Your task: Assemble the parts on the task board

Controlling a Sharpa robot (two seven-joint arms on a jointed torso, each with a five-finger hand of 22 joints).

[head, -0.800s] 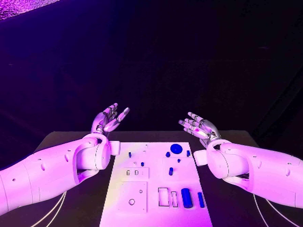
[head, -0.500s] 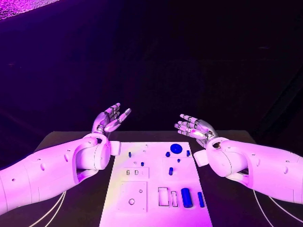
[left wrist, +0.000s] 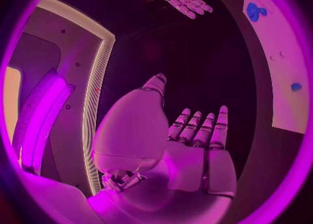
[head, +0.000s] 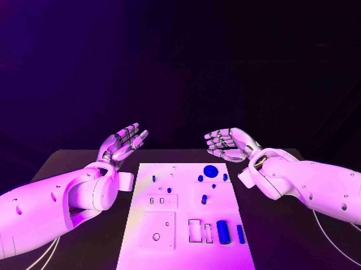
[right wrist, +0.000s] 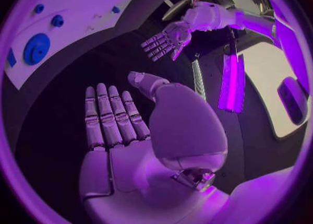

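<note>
Your left hand [head: 121, 142] and right hand [head: 229, 144] hang beyond the board [head: 188, 216], fingers apart, holding nothing. Board sits mid-counter [head: 286, 236] between the arms, blue parts [head: 222, 232] lying on it.

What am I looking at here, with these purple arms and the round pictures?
It is a robot with two white arms, each ending in a silver hand. The square picture comes from a camera on its head, looking down at a black table. There you see the left hand and right hand raised beyond a white task board carrying small blue parts. Each round picture comes from a fisheye camera at one wrist, just behind that arm's own palm. Both hands are empty, with fingers apart; nothing is held.
</note>
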